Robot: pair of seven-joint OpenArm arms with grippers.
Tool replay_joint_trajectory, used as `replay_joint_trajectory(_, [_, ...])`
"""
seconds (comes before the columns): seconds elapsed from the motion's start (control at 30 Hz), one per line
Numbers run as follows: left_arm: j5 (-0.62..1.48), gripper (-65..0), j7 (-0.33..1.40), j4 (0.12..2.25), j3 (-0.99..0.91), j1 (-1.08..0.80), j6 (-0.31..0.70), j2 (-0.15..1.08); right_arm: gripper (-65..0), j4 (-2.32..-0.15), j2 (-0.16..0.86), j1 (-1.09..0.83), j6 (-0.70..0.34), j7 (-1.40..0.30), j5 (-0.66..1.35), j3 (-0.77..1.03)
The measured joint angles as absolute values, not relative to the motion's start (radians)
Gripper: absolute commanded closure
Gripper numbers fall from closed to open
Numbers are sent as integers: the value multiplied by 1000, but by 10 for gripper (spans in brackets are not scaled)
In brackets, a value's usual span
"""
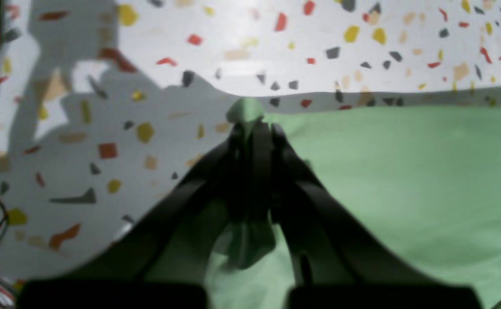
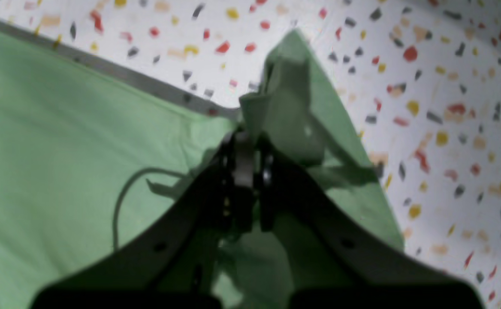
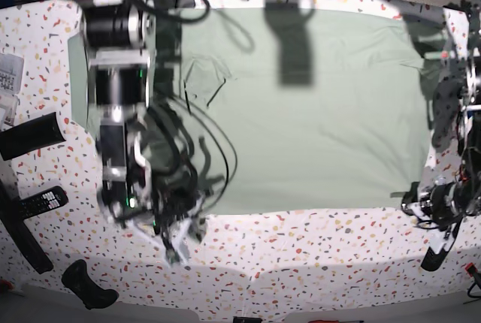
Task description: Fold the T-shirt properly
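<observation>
From my seat, working across the base view from its left: the right gripper [image 3: 176,244] is raised above the speckled table [image 3: 316,270], over the shirt's front edge, its jaws clamped on a bunched fold of the T-shirt [image 3: 316,113]; the right wrist view confirms it, with pale green cloth pinched between the fingertips and a peak of fabric standing up beyond them. The shirt itself lies spread flat across the middle of the table, its long axis running side to side in the base view; the collar seems to lie towards the left side, so I judge the hem points right, though I cannot be sure. Further right, the left gripper [image 1: 252,128] is likewise closed on the shirt's edge, a small tuft of green poking out past the tips. I judge the cloth light, soft and limp; it will sag and crease between the two holds, and thin layers may slip, so corners and seamed edges are the places to grip; both arms must travel together to keep the span taut.
</observation>
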State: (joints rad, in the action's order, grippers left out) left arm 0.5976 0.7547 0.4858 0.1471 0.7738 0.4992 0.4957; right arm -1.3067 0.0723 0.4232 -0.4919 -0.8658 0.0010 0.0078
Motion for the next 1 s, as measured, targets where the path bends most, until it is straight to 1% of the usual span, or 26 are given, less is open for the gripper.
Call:
replay_joint_trajectory(0.13, [636,0,776,601,150,691,507,531,0,-1501,72,310,-496,-863,3,7])
replay_joint_trajectory(0.23, [702,0,814,722,150,624,508,557,0,-1624,72,242,-497,-875,4,8])
replay_joint_trajectory(0.3, [732,0,822,805,150,574,509,567,0,-1687,72,199,-497,-884,1,8])
replay_joint_trajectory(0.57, [709,0,835,1090,152,414,509,607,0,-1875,72,43,-496,-883,-4,8])
replay_joint_trajectory(0.73, [708,0,840,1207,129,328,510,600,0,-1974,72,-44,-496,-892,-4,8])
replay_joint_trajectory(1.0, [719,0,886,1278,-22,238,510,601,0,-2078,72,-146,-495,-926,-4,8])
